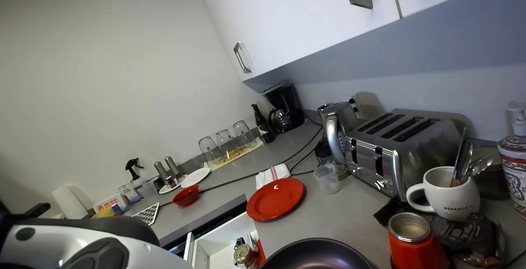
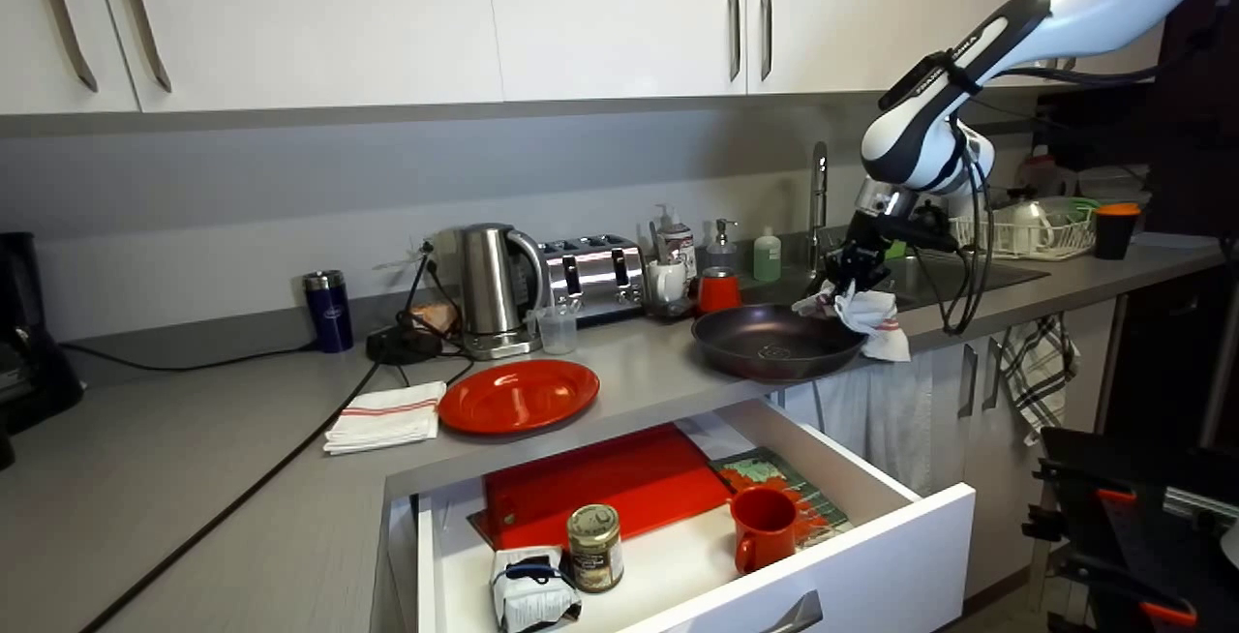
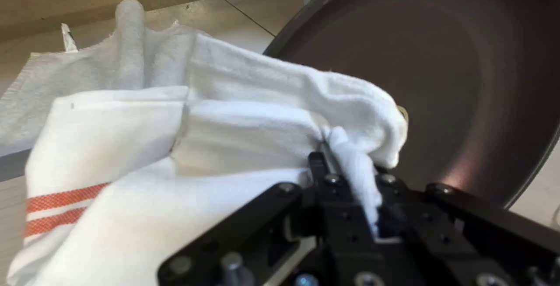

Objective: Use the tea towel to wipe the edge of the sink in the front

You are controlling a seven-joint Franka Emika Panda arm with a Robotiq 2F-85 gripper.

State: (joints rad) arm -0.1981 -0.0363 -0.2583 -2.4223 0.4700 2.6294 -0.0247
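Observation:
The tea towel, white with red stripes, is pinched between my gripper's black fingers in the wrist view. It hangs to the left of the fingers, and one fold overlaps the rim of the dark frying pan. In an exterior view my gripper is over the right rim of the pan. There the towel droops by the counter's front edge. The sink lies behind and to the right, partly hidden by the arm. Another exterior view shows only part of the arm, not the gripper.
An open drawer juts out below the counter with a jar and red mug. A red plate and another folded towel lie left. A faucet, soap bottles and dish rack stand around the sink.

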